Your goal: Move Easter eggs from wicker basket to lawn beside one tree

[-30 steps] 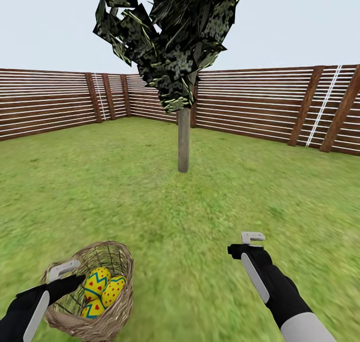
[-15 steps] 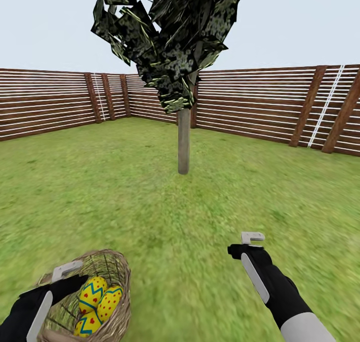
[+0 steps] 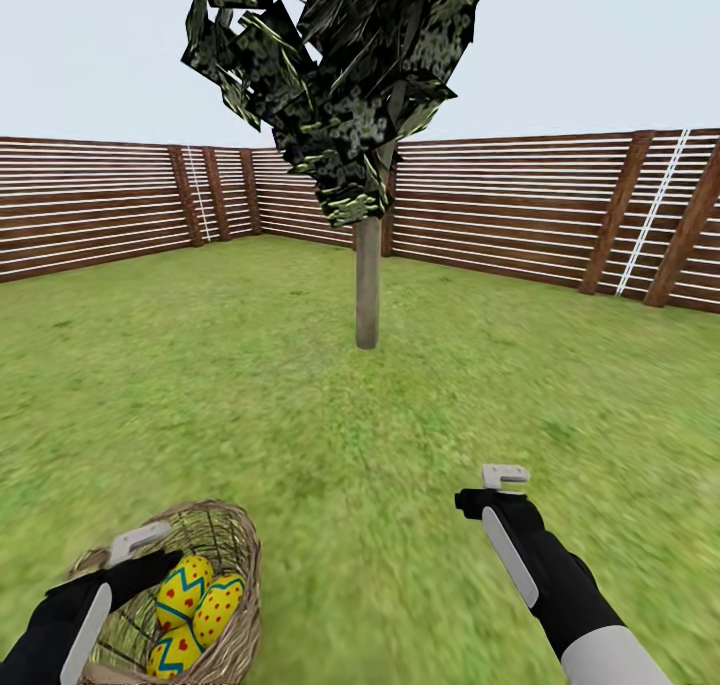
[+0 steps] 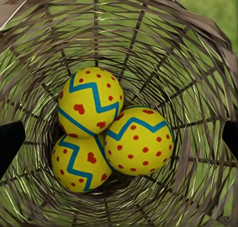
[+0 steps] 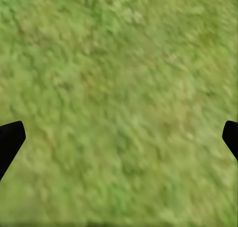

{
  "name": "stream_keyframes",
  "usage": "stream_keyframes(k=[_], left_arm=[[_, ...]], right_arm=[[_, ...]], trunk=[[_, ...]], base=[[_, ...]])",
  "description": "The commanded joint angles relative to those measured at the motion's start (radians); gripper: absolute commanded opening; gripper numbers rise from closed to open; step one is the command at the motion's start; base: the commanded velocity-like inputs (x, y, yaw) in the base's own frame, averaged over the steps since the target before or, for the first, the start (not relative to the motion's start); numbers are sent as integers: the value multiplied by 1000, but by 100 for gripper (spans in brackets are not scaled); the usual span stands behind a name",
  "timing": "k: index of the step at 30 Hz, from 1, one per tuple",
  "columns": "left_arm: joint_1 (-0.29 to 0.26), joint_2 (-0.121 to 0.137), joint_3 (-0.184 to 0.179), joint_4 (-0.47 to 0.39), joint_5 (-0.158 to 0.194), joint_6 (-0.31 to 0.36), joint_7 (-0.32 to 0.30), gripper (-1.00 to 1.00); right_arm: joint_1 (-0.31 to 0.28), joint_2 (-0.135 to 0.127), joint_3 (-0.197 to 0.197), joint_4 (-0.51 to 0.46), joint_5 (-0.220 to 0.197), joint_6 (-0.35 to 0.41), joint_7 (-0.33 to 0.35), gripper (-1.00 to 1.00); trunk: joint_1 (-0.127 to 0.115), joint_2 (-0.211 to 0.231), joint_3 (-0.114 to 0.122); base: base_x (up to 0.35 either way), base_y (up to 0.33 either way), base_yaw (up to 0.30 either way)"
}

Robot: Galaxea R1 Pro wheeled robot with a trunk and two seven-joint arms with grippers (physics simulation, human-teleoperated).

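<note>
No brand, label or legible writing is seen on any object; the only markings are the painted patterns on the three Easter eggs (image 4: 106,130), each bright yellow with a blue zigzag band and red motifs, hearts and round spots. The eggs are clustered at the bottom of the wicker basket (image 3: 235,550), touching one another, as is shown by the left wrist view looking straight down into the woven interior (image 4: 198,53). The basket is seen at the lower left of the head view, with grass visible through its weave. The left gripper (image 3: 125,555) is poised at the basket's near rim; its dark fingertips (image 4: 10,140) are seen at opposite edges of the wrist view, spread wide, with nothing held between them. The right gripper (image 3: 500,490) is held over bare grass well apart from the basket, its jaws likewise spread wide and empty, with only turf (image 5: 119,98) between them. The lawn (image 3: 300,415) is rendered as mottled green grass, flat and wide. A tree (image 3: 367,285) with a straight pale trunk and a jagged dark crown stands ahead, well apart from the basket. The garden is enclosed by a brown horizontal-slat wooden fence (image 3: 500,205) under a pale sky (image 3: 600,45).
</note>
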Motion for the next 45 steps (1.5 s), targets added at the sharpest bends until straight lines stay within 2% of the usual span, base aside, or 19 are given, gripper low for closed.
stream_keyframes(k=[1,45], left_arm=[[-1,-1,2,-1,3,6,-3,100],[0,-3,1,1,3,6,-2,100]], right_arm=[[-1,-1,4,-1,-10,2,-10,100],[-1,1,4,0,-10,1,-10,100]], trunk=[[4,-8,-4],[172,-316,-142]], base=[[0,0,0],[0,0,0]])
